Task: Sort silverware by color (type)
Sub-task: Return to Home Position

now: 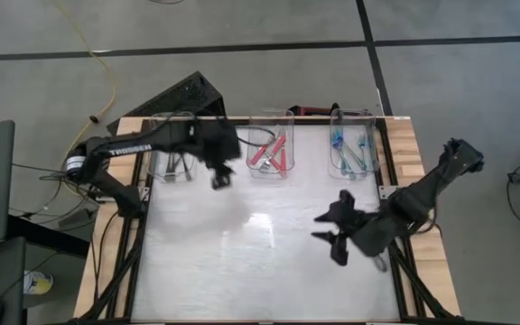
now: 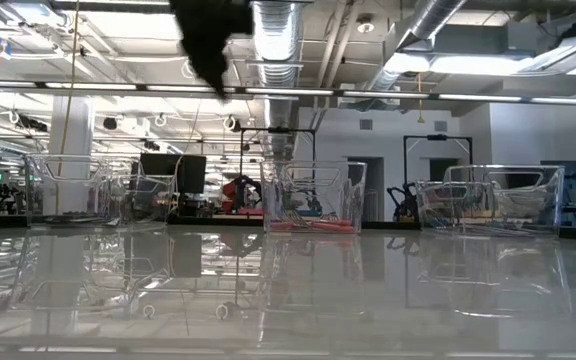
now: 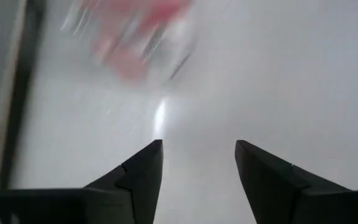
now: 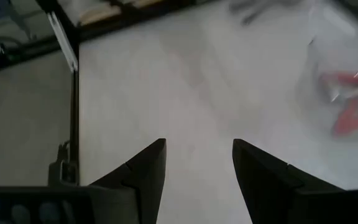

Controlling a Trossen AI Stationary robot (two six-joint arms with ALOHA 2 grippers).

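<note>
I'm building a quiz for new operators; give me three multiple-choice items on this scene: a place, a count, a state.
1. Pink forks lie in which bin? A left B middle C right
2. Clear bins on the table? A two B three C five
3. The left gripper is: A open, empty B shut on a fork C shut, empty
Key: B, the pink shows in the middle bin; B, three stand along one table edge; A, its fingers stand apart with nothing between.
</note>
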